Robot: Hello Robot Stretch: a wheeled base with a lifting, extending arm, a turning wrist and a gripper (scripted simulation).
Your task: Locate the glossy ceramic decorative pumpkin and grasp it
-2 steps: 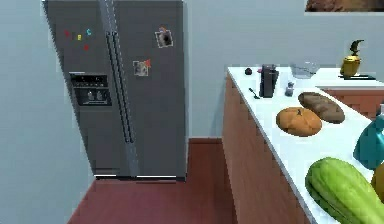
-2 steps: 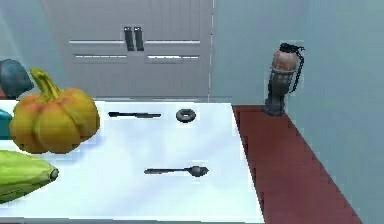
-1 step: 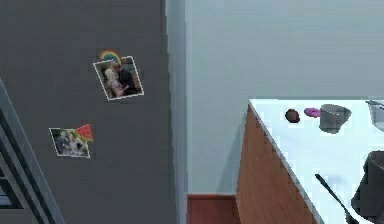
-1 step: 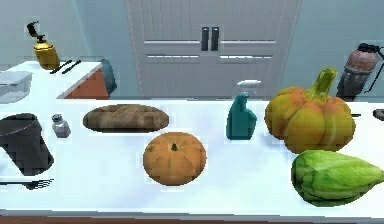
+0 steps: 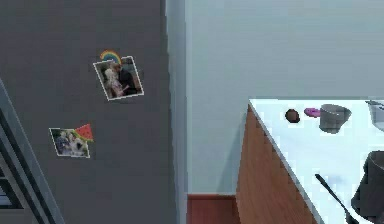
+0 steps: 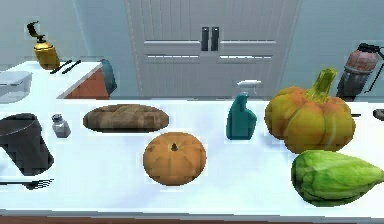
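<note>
Jaw state: cannot tell from these frames.

Target candidate was the small round orange pumpkin with even ribs and a short stub stem [image 6: 174, 158], sitting upright on the white countertop [image 6: 100, 165] in the arm side view's lower middle, toward the near edge. Its smooth skin and regular ribbing read as glazed ceramic, but that's my judgement. It stood apart from its neighbours, so a side reach should have room.

The rival was the larger lumpy orange pumpkin with a thick green stem [image 6: 308, 118], farther out and to the right. Its uneven lobes looked more like real produce. A bumpy green squash [image 6: 336, 177] lay on its side below it, close by or touching, I couldn't tell which.

The rest looked like ordinary kitchen staging:
- A teal plastic spray bottle [image 6: 241, 115] stood just left of the big pumpkin.
- A long brown crusty bread loaf [image 6: 125, 118] lay flat behind the small pumpkin.
- A small shaker [image 6: 60, 125] and a black tapered pot [image 6: 25, 143] stood at the left, with a dark fork [image 6: 25, 184] below them.

The forward view had a matte grey fridge door [image 5: 150, 150] with two photos stuck on it [image 5: 118, 77], and the counter's white top [image 5: 300, 145] carried a grey cup [image 5: 334, 118].

A hard, slick, rounded shell would likely slip, so the grip should go across the widest part.
</note>
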